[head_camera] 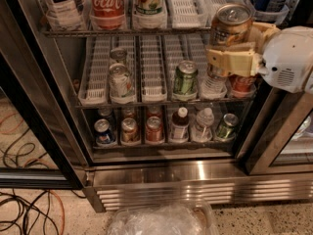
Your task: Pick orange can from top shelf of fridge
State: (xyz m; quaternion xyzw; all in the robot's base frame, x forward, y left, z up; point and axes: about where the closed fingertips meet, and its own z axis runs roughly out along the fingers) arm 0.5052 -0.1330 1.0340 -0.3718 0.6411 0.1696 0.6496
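The gripper point(233, 49) clasps the orange can point(230, 23) upright, before the right end of the top shelf point(146, 32).
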